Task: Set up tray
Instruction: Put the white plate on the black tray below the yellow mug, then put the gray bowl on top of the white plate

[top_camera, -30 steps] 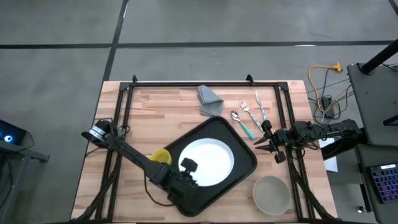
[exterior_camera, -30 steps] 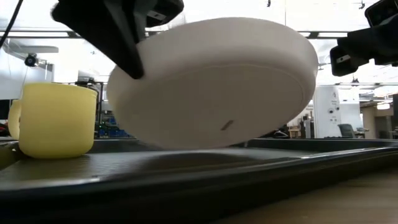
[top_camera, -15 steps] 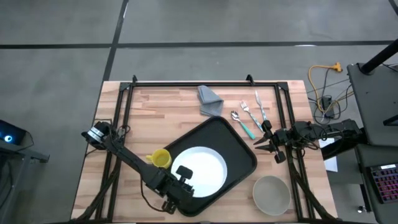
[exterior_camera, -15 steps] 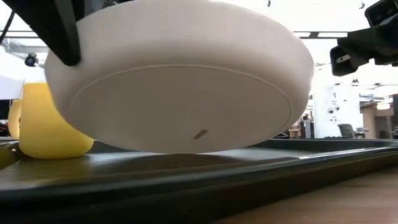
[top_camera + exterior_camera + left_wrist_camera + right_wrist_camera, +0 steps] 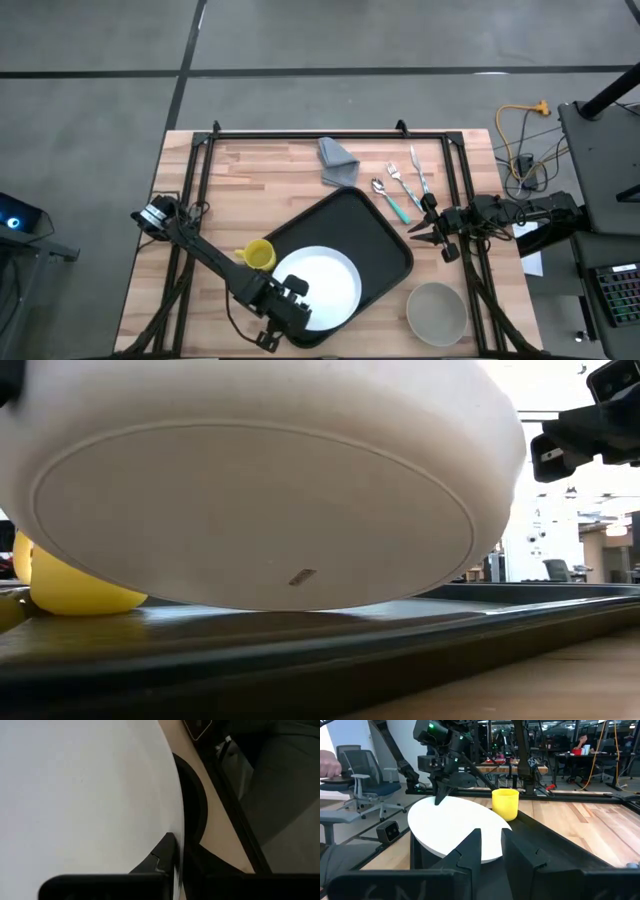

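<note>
Sliding toward seven o'clock since the earlier frames, the round matte white plate is now overhanging the near corner of the large matte black rectangular plastic tray, which is lying askew at the table's six o'clock side on the pale wooden butcher-block table. Pinching the plate's rim, the left gripper is holding it tilted; in the low view its smooth underside is hovering just above the tray floor. Plate placement seems to be the step in hand; next it likely needs levelling, lowering flat inside the raised rim, then releasing. At nine o'clock, a glossy yellow mug is sitting beside the plate. The right gripper is waiting at three o'clock, fingers narrowly parted and empty, near the metal cutlery.
</note>
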